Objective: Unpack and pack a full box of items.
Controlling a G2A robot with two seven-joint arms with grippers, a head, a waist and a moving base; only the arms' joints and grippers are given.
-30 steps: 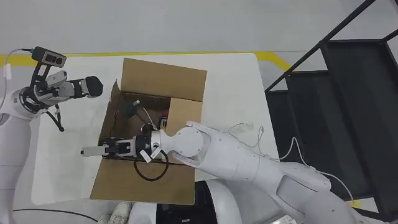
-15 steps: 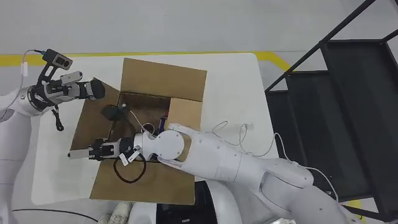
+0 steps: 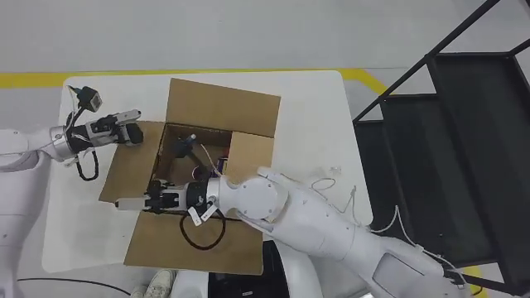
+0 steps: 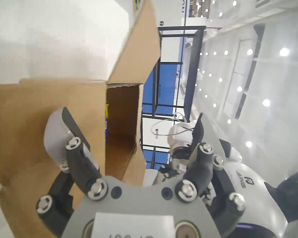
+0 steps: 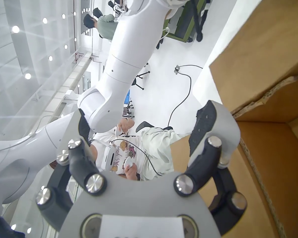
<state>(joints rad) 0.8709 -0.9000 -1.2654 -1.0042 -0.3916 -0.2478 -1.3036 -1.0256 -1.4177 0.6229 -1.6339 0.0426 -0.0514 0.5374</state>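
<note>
An open cardboard box stands mid-table with its flaps spread. Inside lie dark items and a purple and yellow pack. My left gripper is at the far corner of the box's left flap. In the left wrist view this gripper is open, one finger over the brown flap. My right gripper reaches across the near flap to the box's near-left corner. It is open with nothing held, one finger next to the cardboard.
A black cable loop hangs over the near flap. The white table has bare room right of the box. A black metal stair stands off the table's right side.
The box's left flap has folded outward. My left gripper came down to that flap's far corner. My right gripper swung left along the near side, then back a little to the right.
</note>
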